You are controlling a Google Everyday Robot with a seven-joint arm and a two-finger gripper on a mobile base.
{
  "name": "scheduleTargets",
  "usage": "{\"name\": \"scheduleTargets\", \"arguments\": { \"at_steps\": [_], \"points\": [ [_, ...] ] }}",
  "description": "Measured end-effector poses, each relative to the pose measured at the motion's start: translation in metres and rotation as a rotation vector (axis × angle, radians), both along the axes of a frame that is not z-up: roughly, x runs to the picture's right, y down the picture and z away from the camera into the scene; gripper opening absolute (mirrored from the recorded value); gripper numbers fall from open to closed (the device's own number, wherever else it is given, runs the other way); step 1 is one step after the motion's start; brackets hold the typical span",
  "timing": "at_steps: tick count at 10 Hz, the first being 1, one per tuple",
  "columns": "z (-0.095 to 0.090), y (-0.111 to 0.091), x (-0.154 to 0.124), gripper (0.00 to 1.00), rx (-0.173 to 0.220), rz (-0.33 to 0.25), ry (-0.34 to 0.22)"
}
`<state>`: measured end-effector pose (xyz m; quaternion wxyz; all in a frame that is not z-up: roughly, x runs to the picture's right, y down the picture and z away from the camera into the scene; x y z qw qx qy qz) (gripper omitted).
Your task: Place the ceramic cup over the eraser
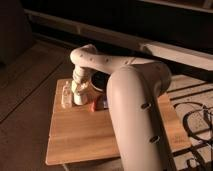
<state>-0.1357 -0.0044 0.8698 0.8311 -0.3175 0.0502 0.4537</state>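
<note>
The hand point(80, 89) is low over the far left corner of the light wooden tabletop point(80, 140), at the small white ceramic cup point(80, 96). Right of the cup lies a small orange-red block point(99, 104); behind it sits a wide dark round bowl point(100, 80).

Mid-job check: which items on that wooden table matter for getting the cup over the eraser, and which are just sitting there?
Part of the job:
- ceramic cup, at the table's far left under the wrist
- gripper, down at the cup
- the eraser: the orange-red block right of the cup

Just lying about:
- dark bowl, behind the arm
- pale item left of the cup
- wooden table
</note>
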Motion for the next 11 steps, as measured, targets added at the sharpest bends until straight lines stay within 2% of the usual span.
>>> {"name": "scheduleTargets", "arguments": {
  "at_steps": [2, 5, 6, 7, 11],
  "points": [
    [0.007, -0.002, 0.011, 0.00, -0.001, 0.009, 0.034],
    [0.009, -0.008, 0.006, 0.00, 0.012, 0.025, 0.026],
    [0.008, -0.008, 0.002, 0.05, 0.010, 0.027, 0.015],
    [0.006, -0.007, -0.004, 0.18, 0.004, 0.034, -0.008],
    [0.004, -0.001, -0.015, 0.57, -0.025, 0.051, -0.048]
  ]
}}
